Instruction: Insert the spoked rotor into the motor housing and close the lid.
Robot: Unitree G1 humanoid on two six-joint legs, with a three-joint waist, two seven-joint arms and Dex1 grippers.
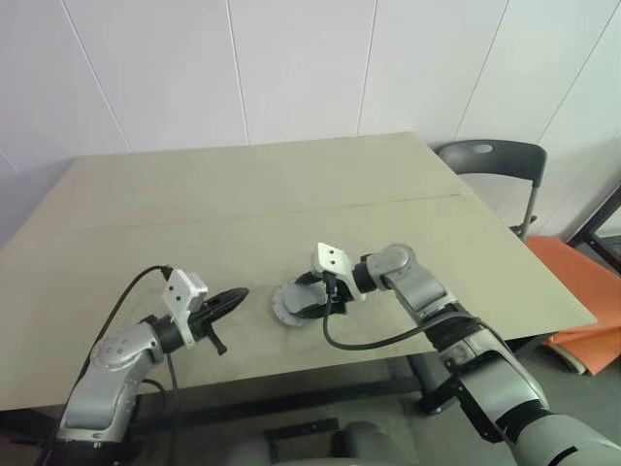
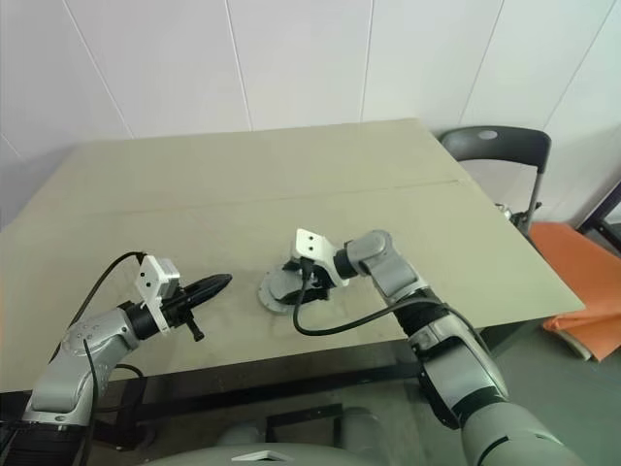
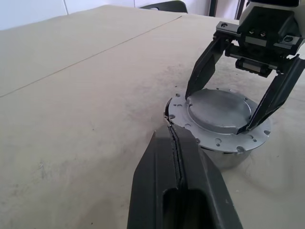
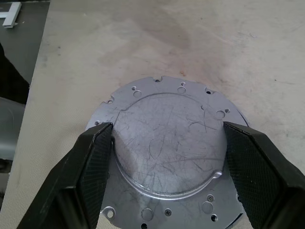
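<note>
Closest to the camera is the left gripper [image 1: 225,303], fingers pressed flat together with nothing between them, hovering just over the desk [image 1: 243,184] near its front edge and pointing toward the lid [image 3: 219,112].

Right gripper [image 4: 167,148] is the busy one. It comes in from the right and tips down over the lid, jaws spread wide, one finger on each side of the raised round middle of that disc. From the left wrist camera the fingertips [image 3: 190,93] look like they sit right at the edge of that raised part, touching or as good as. Can't honestly say if it's squeezing or just resting there.

Lid is plain grey side up, scratched, with a flat flange full of little holes around the rim. It's sitting flat on top of the motor housing [image 3: 231,161], which only peeks out as a short round wall underneath. That stack is toward the front edge of the desk, roughly in the middle, just beside the left gripper's tip.

Grey chair [image 1: 490,163] stands past the far right corner.
</note>
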